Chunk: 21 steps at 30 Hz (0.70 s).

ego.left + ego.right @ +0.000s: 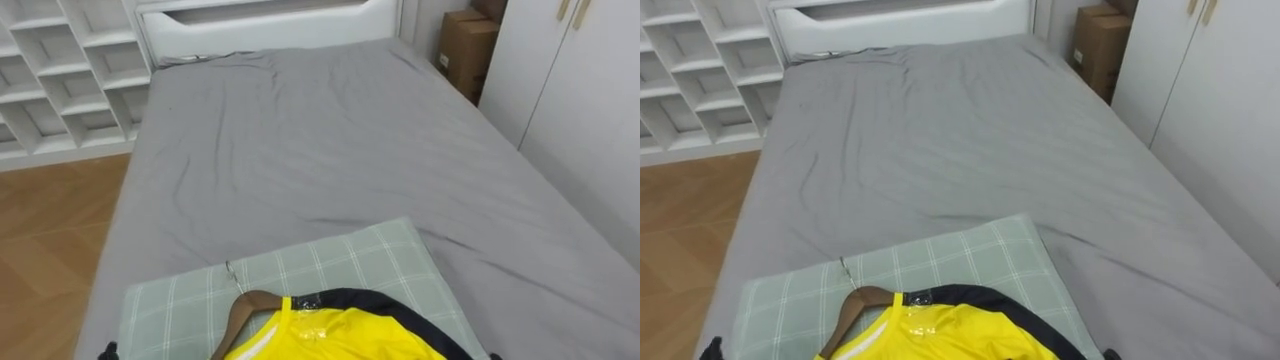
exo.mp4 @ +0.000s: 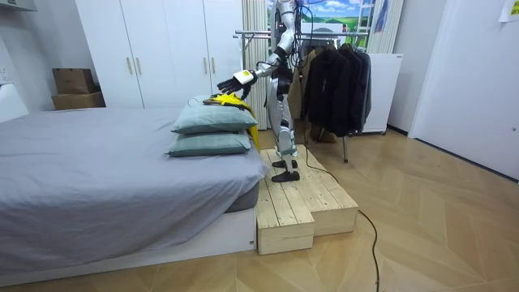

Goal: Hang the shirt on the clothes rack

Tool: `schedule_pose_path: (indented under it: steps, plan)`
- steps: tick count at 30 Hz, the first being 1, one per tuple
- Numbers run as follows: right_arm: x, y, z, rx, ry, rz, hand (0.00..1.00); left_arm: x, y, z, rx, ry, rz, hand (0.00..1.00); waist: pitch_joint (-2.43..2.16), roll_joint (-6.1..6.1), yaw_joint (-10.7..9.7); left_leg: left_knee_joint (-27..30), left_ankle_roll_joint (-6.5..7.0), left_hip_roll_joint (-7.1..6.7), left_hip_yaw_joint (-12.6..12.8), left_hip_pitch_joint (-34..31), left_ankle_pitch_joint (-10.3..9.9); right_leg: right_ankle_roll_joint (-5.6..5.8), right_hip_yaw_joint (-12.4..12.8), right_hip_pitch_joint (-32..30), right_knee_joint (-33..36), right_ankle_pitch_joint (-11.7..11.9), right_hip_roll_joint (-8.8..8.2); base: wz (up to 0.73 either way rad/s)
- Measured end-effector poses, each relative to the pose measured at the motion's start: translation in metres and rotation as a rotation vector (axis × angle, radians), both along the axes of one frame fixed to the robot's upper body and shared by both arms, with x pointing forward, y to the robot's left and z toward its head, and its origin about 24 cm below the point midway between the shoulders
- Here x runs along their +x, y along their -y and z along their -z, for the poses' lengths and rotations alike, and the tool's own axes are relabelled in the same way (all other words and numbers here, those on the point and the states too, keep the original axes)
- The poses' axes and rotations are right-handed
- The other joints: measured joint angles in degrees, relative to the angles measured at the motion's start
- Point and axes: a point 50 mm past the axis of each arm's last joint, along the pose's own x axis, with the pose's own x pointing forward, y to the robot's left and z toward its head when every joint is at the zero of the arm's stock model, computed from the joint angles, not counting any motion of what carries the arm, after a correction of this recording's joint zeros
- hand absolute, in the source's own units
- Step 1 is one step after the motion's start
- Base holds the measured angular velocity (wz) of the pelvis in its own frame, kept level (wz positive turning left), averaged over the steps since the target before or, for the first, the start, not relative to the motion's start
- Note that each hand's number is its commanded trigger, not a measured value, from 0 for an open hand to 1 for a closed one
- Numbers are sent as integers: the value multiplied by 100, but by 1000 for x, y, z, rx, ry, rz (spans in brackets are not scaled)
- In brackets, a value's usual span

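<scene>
A yellow shirt (image 1: 340, 335) with a dark shoulder and sleeve lies on a brown wooden hanger (image 1: 245, 305), on top of a green checked pillow (image 1: 330, 260) at the foot of the grey bed (image 1: 320, 140). I stand on a wooden platform (image 2: 304, 203) facing the bed. In the room view my left hand (image 2: 235, 79) is stretched out just above the shirt (image 2: 227, 100), fingers straight and spread, holding nothing. A dark fingertip of my left hand (image 1: 108, 350) and one of my right hand (image 1: 493, 355) show at the bottom edge, either side of the pillow.
A clothes rack (image 2: 259, 34) hung with dark jackets (image 2: 336, 81) stands behind me. White wardrobes (image 1: 570, 90) and a cardboard box (image 1: 465, 45) line the bed's right side. White shelves (image 1: 60, 70) stand at its far left, with wooden floor (image 1: 40, 240) beside them.
</scene>
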Motion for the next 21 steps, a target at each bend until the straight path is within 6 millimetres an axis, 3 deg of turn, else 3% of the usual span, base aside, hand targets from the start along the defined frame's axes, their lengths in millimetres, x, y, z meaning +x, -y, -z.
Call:
schedule_pose_path:
  steps: [9,21]
  plan:
    - [0,0,0,-3,-6,-21,0,8,2,-3,34,17,42,0,0,1,-24,2,1,-15,-3,23,0,1,-10,10,-47,0,-9,0]
    - [-7,0,1,3,-19,-2,0,19,12,-6,43,34,107,0,3,15,-246,-28,0,-12,73,150,0,3,82,96,-59,-1,-18,-4]
